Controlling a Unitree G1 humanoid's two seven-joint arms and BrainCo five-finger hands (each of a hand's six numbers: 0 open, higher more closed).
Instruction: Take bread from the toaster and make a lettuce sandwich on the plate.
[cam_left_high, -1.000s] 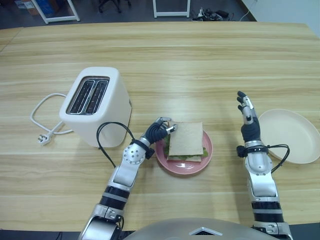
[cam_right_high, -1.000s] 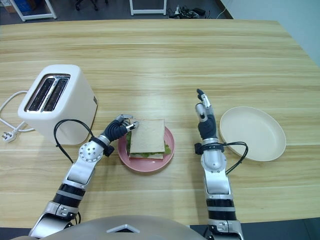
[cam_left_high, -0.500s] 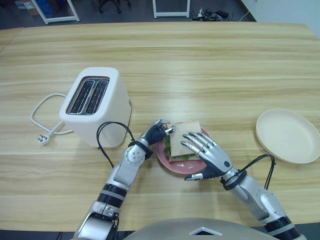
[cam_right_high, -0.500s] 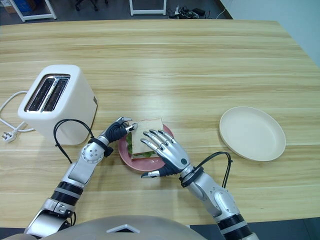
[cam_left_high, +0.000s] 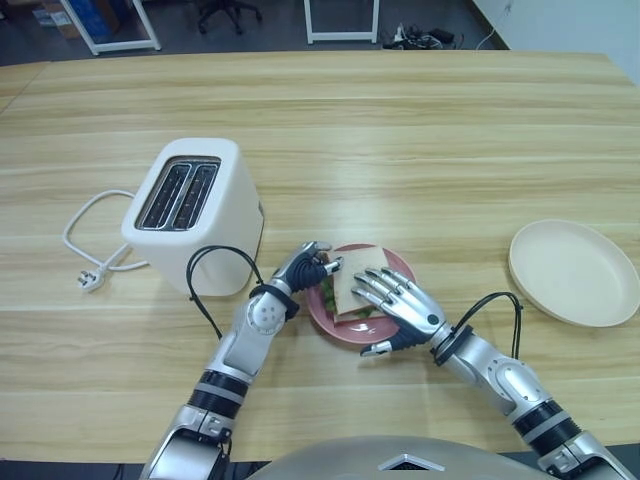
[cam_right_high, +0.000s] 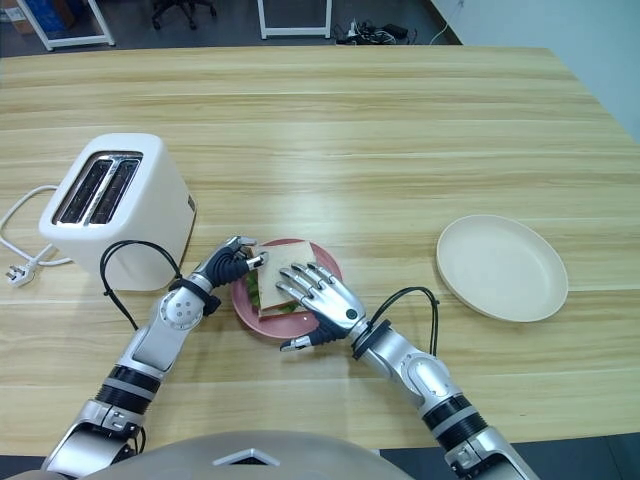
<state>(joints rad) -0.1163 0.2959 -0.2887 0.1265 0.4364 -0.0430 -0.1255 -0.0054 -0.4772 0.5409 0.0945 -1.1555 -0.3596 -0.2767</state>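
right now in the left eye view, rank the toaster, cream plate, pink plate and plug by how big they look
1. toaster
2. cream plate
3. pink plate, partly covered, but its outline still looks smaller than the cream one
4. plug

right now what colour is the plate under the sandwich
The plate is pink, clearest in the left eye view.

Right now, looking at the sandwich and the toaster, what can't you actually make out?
- Near part of the sandwich, both eye views: covered by the right hand spread over it.
- Lettuce: mostly inside the sandwich; just a green edge shows.
- Whether the left hand actually grips the sandwich: the hand itself hides the contact.
- Toaster slots: too dark to see inside.
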